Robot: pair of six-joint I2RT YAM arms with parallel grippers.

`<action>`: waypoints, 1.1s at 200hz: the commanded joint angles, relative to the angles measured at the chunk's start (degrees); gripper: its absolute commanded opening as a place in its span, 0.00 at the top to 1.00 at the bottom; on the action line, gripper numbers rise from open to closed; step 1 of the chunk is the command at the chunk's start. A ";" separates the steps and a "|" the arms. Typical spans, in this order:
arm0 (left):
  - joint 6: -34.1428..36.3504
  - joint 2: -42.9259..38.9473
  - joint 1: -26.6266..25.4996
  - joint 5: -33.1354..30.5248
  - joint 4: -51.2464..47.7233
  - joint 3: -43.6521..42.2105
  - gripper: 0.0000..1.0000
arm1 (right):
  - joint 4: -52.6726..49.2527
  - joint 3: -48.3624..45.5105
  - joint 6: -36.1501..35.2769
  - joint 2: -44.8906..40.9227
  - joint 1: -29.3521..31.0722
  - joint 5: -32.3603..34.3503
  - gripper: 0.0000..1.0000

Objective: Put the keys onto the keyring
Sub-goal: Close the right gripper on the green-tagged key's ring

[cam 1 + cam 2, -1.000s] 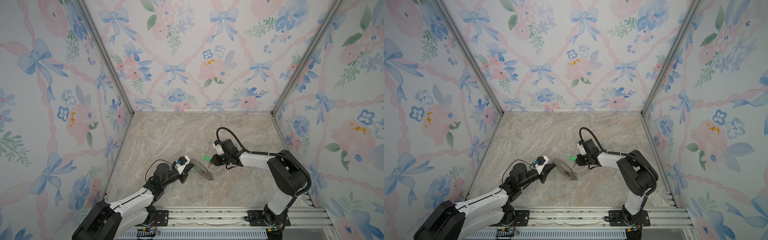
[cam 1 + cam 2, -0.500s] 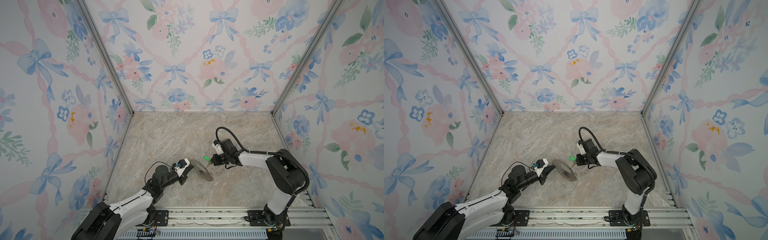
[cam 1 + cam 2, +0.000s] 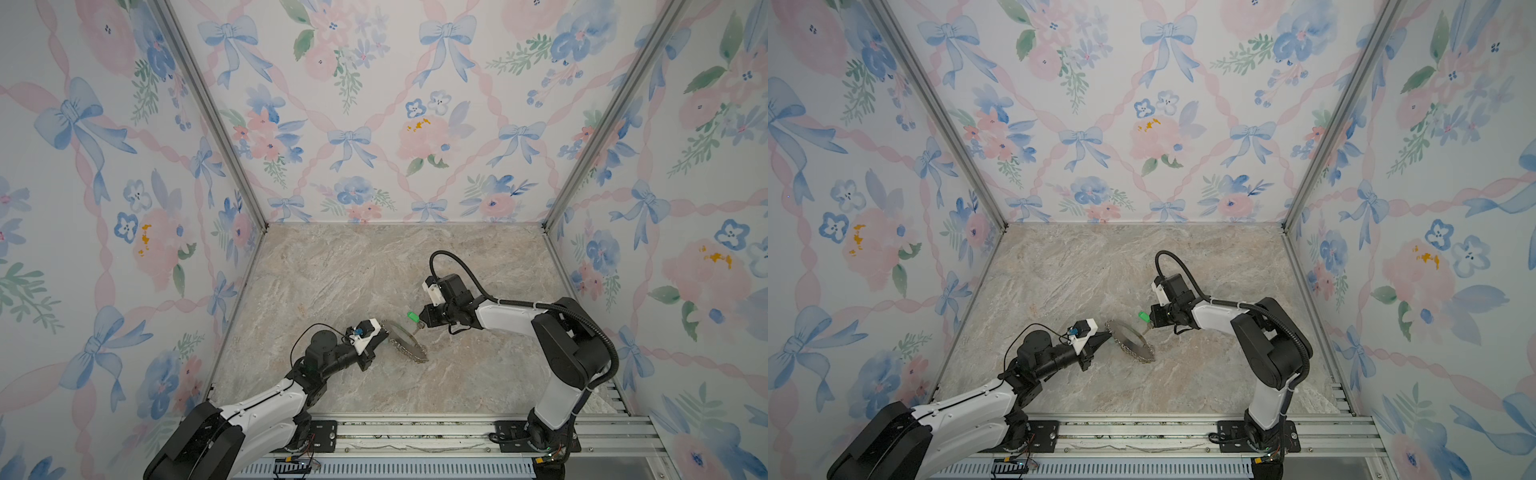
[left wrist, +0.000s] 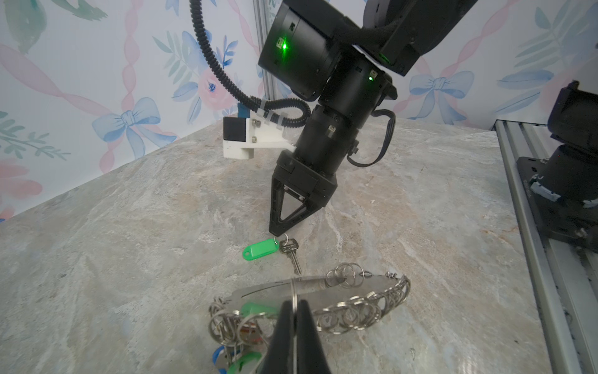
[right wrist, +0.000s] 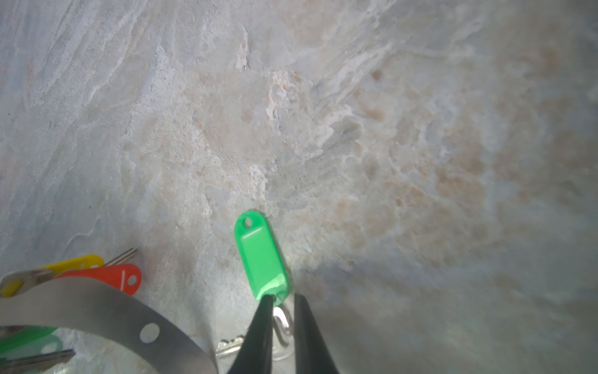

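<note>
The keyring [image 4: 265, 289] is clenched by one wire ring [image 4: 293, 293] in the left pincer [image 4: 294, 309]; the right pincer [image 4: 280, 233], still part open around the green-tagged key's loop, would best approach slowly.

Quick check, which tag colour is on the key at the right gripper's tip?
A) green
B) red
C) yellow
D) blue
A: the green-tagged key lies on the table with its small ring between the part-open fingertips of the right gripper. The red tag and yellow tag lie partly behind the keyring in the right wrist view.
</note>
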 commanded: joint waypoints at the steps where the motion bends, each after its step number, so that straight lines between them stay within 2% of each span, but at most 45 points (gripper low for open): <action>1: 1.24 -0.57 0.35 0.88 2.62 -0.75 1.00 | -2.27 1.83 -1.03 1.23 1.02 1.42 0.85; 34: 1.23 -0.59 0.31 0.70 2.62 -0.85 1.00 | -3.71 1.58 -1.38 0.55 1.29 2.90 0.85; 51: 1.28 -0.46 0.36 0.62 2.70 -0.84 1.00 | -3.84 0.73 -1.56 -0.32 1.29 4.07 0.79; 70: 1.23 -0.42 0.36 0.53 2.85 -0.84 1.00 | -3.59 0.56 -1.38 -0.22 1.21 3.31 0.78; 91: 1.25 -0.35 0.36 0.53 2.88 -0.88 1.00 | -2.05 0.26 -0.69 0.16 1.52 1.63 0.79; 220: 1.33 -0.50 0.36 0.00 3.14 -1.02 1.00 | -2.31 0.15 -0.21 0.73 2.92 1.87 0.87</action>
